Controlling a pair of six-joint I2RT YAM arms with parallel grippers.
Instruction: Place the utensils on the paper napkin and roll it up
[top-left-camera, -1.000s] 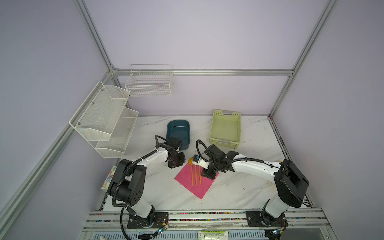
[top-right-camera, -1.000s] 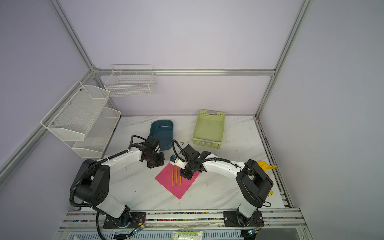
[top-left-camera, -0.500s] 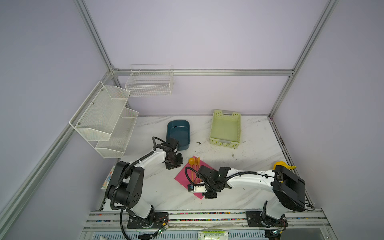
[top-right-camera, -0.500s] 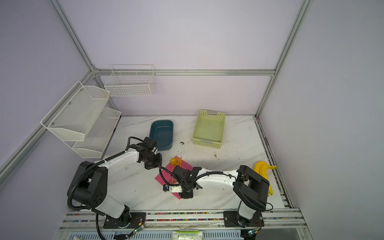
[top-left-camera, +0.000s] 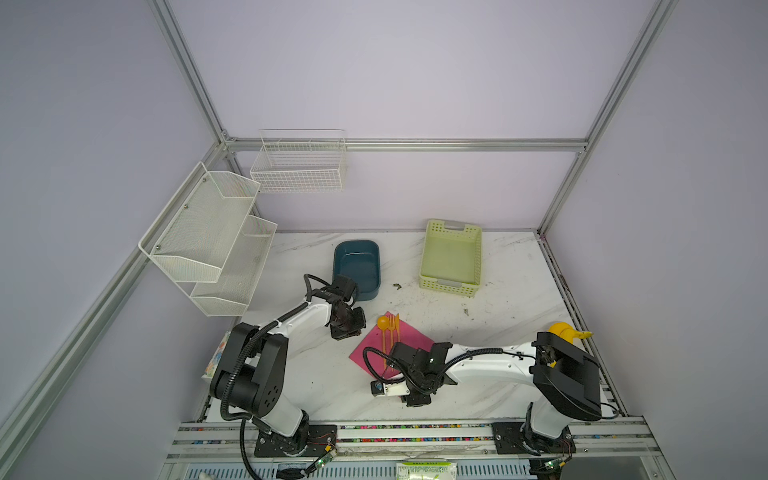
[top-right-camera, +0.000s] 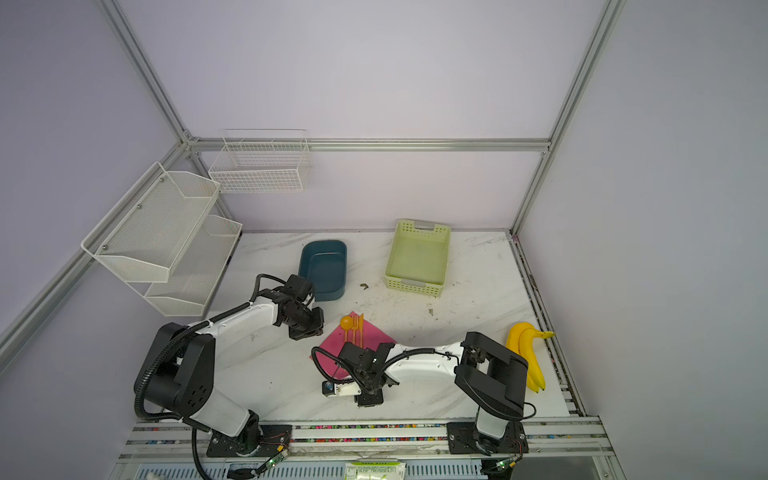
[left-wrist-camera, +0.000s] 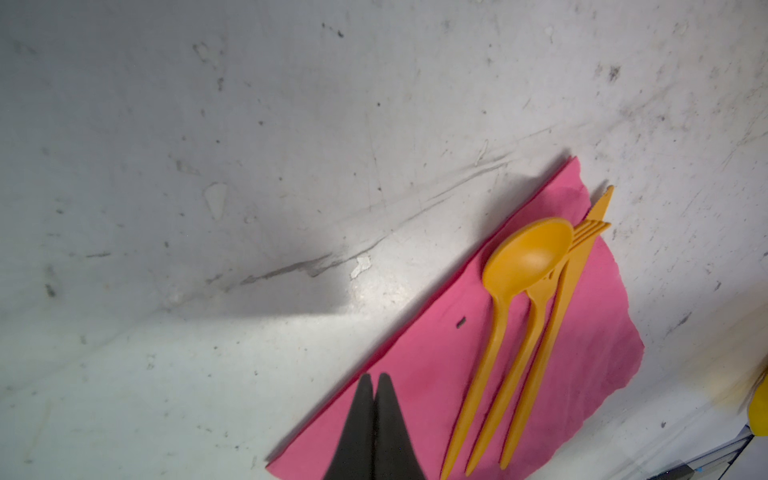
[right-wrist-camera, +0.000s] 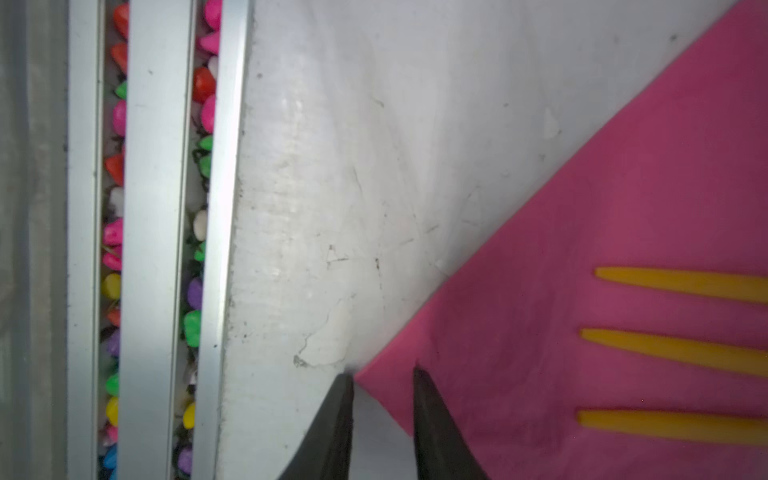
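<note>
**Orange cutlery on a pink napkin, a robot gripper at each side**

We see the paper napkin (top-left-camera: 409, 337) lying flat on a white marble tabletop (top-left-camera: 498, 324), turned like a diamond. The utensils (top-left-camera: 390, 334) rest on it side by side, heads toward its far corner: a spoon (left-wrist-camera: 528, 257), a fork (left-wrist-camera: 536, 320) and a knife (left-wrist-camera: 559, 311). The spoon's bowl overlaps the fork's tines, and the knife's tip pokes just past the napkin's edge.

The left gripper (left-wrist-camera: 374, 378) is over the napkin's left edge, jaws pressed together with nothing between them. The right gripper (right-wrist-camera: 380, 374) is at the near corner, jaws parted, with the very tip of that corner in the gap. We cannot tell whether its fingers touch the paper.

Farther back stand a teal tub (top-left-camera: 357, 266) and a pale green basket (top-left-camera: 451, 257). Bananas (top-right-camera: 525, 353) lie at the right edge.
</note>
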